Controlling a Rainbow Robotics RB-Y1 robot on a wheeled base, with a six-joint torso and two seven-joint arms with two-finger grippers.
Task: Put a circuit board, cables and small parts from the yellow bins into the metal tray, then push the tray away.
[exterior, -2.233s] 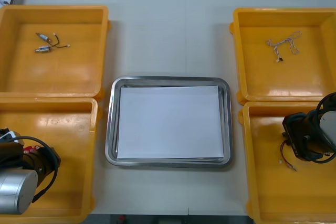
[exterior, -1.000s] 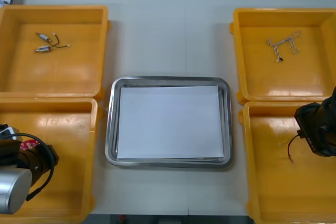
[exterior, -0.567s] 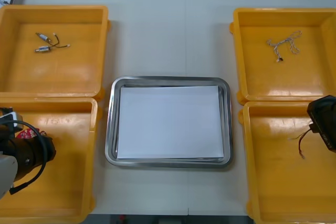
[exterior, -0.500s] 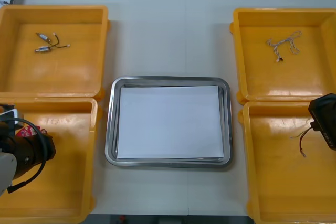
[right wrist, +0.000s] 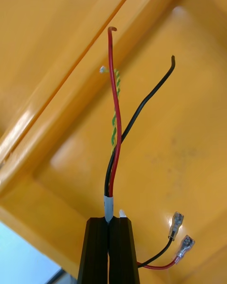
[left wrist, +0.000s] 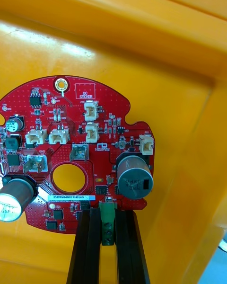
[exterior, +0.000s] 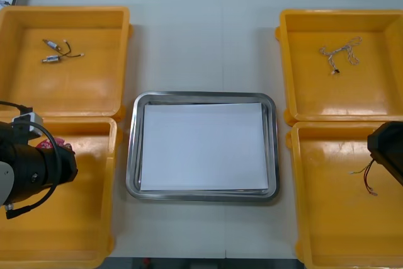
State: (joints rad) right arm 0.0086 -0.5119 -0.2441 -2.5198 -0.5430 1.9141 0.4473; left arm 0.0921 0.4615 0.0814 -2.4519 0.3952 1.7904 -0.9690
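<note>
1. My left gripper (left wrist: 108, 214) pinches a green connector on the edge of the round red circuit board (left wrist: 71, 123), over the near left yellow bin (exterior: 88, 231).
2. The board reads "QC STICKER". Its white label seems to begin "25DRV", but it is too small to be sure.
3. My right gripper (right wrist: 109, 222) is clamped on a red and black cable (right wrist: 117, 123) above the near right yellow bin (exterior: 327, 231).
4. The metal tray (exterior: 133, 155), white inside, lies between the bins.

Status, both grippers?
Left gripper shut on circuit board, over near left bin. Right gripper shut on red and black cable, over near right bin. Nothing blocking metal tray.
</note>
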